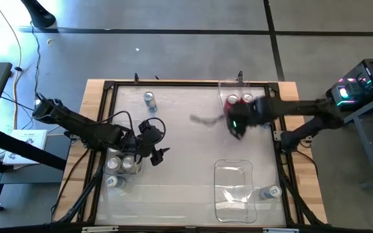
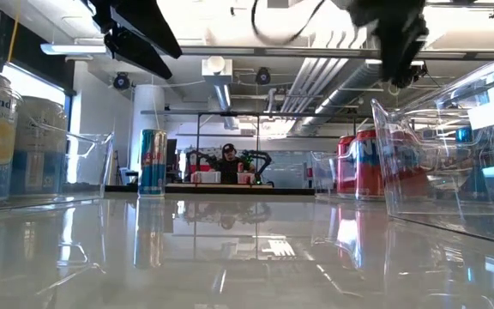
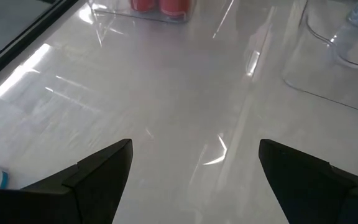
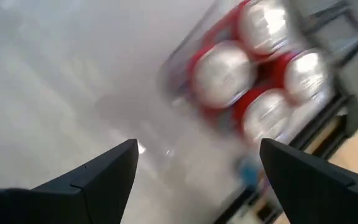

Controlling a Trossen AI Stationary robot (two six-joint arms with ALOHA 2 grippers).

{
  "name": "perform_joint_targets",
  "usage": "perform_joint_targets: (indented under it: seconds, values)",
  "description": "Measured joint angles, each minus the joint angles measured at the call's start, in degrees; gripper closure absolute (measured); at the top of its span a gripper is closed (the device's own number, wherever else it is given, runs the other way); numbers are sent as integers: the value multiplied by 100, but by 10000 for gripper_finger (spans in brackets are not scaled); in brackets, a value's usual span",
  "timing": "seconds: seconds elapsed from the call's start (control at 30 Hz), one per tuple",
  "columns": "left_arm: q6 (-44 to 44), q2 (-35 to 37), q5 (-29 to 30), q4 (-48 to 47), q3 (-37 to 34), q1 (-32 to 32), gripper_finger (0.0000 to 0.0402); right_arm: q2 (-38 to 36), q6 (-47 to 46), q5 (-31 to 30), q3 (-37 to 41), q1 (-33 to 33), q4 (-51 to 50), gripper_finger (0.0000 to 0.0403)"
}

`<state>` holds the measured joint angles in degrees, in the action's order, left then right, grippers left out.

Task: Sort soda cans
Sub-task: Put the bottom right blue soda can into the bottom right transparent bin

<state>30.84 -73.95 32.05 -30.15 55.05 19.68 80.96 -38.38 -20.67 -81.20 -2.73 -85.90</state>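
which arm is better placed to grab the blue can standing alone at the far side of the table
Left, probably. The left pincer is open and empty, nearer the lone blue cylindrical metal can. The right pincer, also open, hangs beside the clear plastic bin of red cans.

Both arms are dark, near-black assemblies of jointed tubular links. The left arm [image 1: 83, 129] carries loose black cables that loop freely around its wrist section. The right arm [image 1: 303, 110] shows a small green indicator light near the wrist and a lit multicoloured unit at its base end (details too small to resolve). The left end effector [image 3: 191, 171] has two matte black, wedge-shaped fingers [image 3: 98, 174] with flat, angular faces and lighter edges. The right end effector [image 4: 197, 168] has fingers [image 4: 316, 174] of the same wedge form and finish. No markings or screws are legible.
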Motion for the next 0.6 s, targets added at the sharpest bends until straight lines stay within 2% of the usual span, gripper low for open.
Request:
perform_joint_targets:
  seconds: [0.17, 0.27, 0.4, 0.47, 0.6]
  values:
    - [61, 0, 277, -21, 0, 353, 57, -2, -373, 1247, -234, -2070, -130, 70]
    - [280, 0, 490, -20, 0, 606, 57, 3, -1456, 1570, -241, -3221, -120, 70]
    - [452, 0, 922, -7, 0, 935, 57, 5, -3344, 2305, -241, -4396, -34, 70]
    - [512, 0, 1066, 2, 0, 1052, 57, 5, -4338, 2164, -240, -4915, -40, 70]
    - [675, -6, 1302, 13, 0, 1206, 57, 7, -5496, 1459, 52, -5787, 388, 70]
